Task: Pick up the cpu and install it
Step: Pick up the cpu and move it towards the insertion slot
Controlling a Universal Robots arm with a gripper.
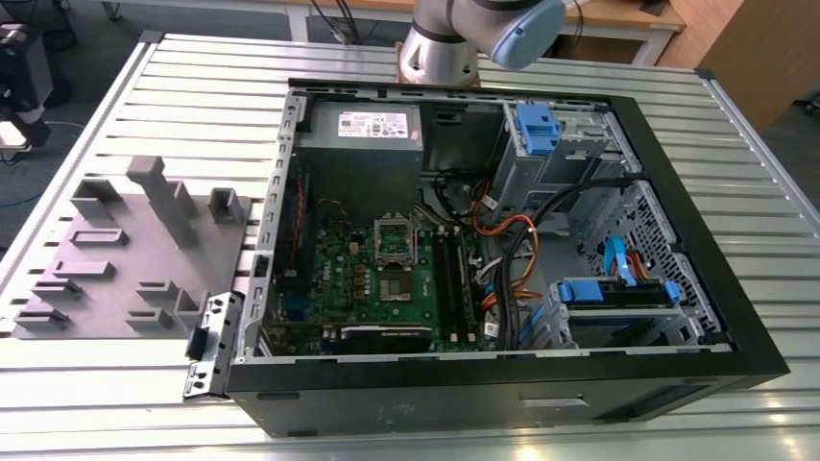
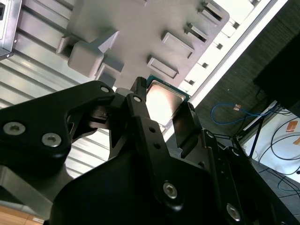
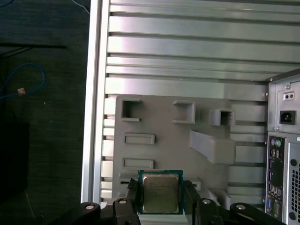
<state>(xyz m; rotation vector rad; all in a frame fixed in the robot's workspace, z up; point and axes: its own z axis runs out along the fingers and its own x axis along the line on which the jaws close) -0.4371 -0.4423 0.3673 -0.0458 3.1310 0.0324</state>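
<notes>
In the exterior view the open black computer case lies on the ribbed aluminium tabletop. The grey moulded parts tray sits at its nine o'clock, and a square metal-framed socket sits near the middle of the green motherboard.

In the second wrist view the black pincer is closed on the small, flat, silver-topped cpu, which is held above the tray's edge.

In the first wrist view its fingers press two opposite edges of the chip. To carry it well, I would hold it level, clamp only the rim and avoid any twist.
</notes>
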